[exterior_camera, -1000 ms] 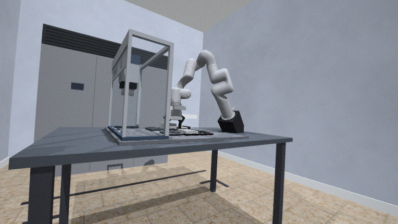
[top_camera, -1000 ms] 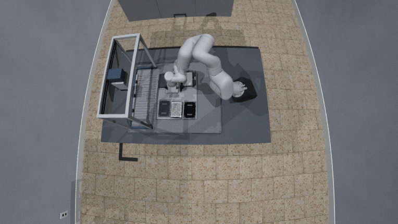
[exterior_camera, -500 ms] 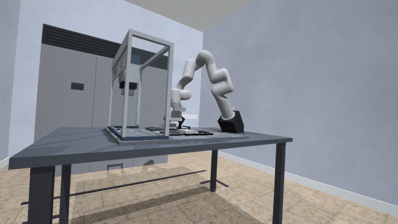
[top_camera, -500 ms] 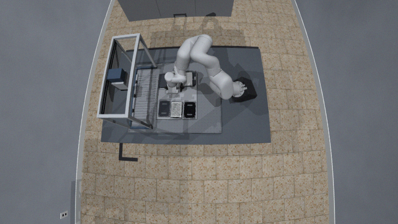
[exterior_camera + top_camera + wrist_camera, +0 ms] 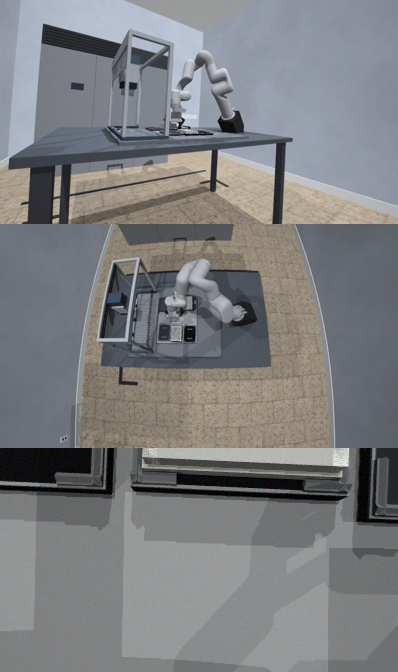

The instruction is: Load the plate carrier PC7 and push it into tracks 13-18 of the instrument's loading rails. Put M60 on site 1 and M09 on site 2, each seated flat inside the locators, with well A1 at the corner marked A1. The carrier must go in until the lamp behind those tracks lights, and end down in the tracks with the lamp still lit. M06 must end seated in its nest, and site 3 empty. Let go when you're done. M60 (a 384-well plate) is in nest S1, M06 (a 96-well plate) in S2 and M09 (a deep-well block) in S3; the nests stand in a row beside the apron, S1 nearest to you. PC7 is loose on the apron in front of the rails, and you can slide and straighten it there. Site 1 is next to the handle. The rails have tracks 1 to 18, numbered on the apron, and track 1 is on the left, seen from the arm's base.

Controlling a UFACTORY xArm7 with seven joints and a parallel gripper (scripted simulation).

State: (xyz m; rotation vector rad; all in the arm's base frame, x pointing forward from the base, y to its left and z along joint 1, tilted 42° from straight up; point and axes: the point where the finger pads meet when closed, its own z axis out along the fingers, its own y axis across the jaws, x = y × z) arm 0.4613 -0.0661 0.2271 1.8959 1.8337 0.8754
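My gripper (image 5: 174, 316) is open and empty. It hangs over the middle of the carrier, and it also shows in the side view (image 5: 181, 122). Its fingers are out of the wrist view. The plate carrier PC7 (image 5: 181, 308) lies on the apron in front of the rails, mostly hidden by my wrist. A white plate (image 5: 190, 303) sits at its end nearest the arm base. The white 96-well plate M06 (image 5: 176, 333) sits in the middle nest and also shows in the wrist view (image 5: 245, 459). The nest nearest the base (image 5: 189, 333) looks black inside. The far nest (image 5: 164, 332) shows a dark grey shape; I cannot tell what it is.
The loading rails (image 5: 143, 318) lie under the instrument's open frame (image 5: 122, 301), left of the apron. A pipetting head (image 5: 116, 300) hangs inside the frame. The arm's base block (image 5: 245, 314) stands to the right on the table.
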